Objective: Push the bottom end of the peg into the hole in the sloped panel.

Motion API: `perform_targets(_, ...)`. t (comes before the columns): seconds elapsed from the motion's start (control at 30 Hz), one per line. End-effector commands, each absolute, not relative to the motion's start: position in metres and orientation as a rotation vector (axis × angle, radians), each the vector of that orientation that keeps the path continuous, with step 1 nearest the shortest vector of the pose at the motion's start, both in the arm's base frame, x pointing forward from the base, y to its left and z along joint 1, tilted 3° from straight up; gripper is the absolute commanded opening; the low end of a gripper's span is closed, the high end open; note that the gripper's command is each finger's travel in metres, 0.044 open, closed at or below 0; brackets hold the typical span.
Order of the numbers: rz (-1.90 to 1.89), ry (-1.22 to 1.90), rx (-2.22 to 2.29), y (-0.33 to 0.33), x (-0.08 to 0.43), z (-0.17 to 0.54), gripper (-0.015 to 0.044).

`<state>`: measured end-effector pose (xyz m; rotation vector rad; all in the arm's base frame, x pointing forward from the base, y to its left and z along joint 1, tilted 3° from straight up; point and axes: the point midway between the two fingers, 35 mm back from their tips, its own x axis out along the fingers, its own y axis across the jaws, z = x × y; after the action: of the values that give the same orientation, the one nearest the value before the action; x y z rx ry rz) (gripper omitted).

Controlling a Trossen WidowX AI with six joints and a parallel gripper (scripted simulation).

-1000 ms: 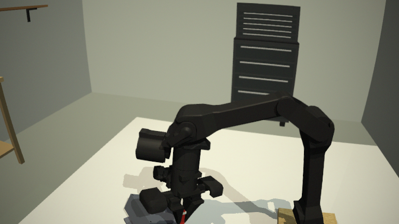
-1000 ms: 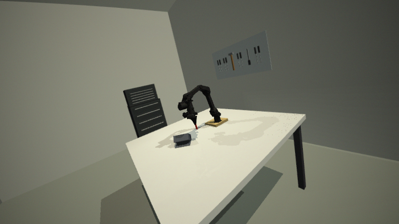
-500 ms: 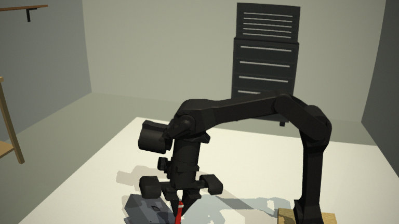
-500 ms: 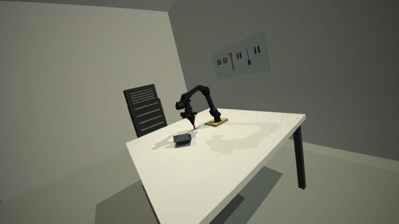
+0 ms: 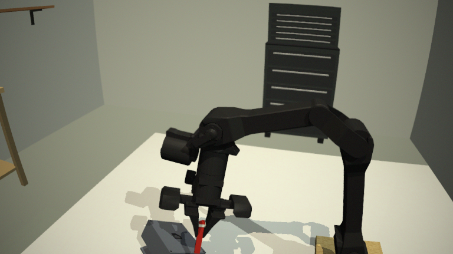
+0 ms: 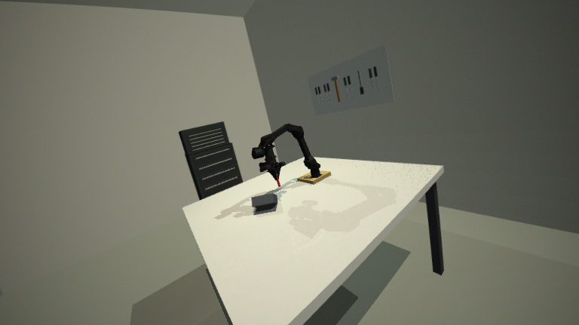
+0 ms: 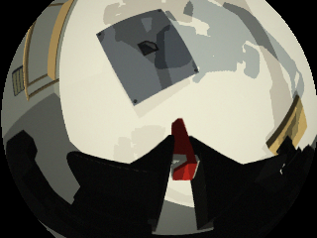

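A red peg (image 5: 198,241) (image 6: 278,181) (image 7: 182,141) with a pale band near its top is held in my gripper (image 5: 200,233) (image 6: 277,177) (image 7: 179,140), which is shut on it. The peg slants slightly and its lower end hangs free of the fingers, in the air. The grey sloped panel (image 5: 157,233) (image 6: 264,200) (image 7: 129,74) stands beside it, left of the peg in the top view and above it in the wrist view. The panel's hole (image 5: 176,236) (image 7: 148,48) is dark and angular, with flat sides. The peg is outside the hole. Its bottom end is cut off in the top view.
The white table (image 5: 267,177) (image 6: 239,252) carries the arm's wooden base (image 5: 374,246) (image 6: 325,176) (image 7: 292,130), right of the panel in the top view. Arm shadows fall across the table and panel. A dark drawer cabinet (image 5: 300,60) (image 6: 213,164) stands behind the table.
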<state>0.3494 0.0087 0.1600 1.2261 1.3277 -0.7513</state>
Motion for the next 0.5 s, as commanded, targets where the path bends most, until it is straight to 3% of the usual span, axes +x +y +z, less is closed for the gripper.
perform_targets(0.0, -0.784, 1.308, 1.292, 0.003, 0.352, 0.162, 0.0)
perform_targets(0.47, -0.887, 1.238, 1.486, -0.016, 0.358, 0.167, 0.0)
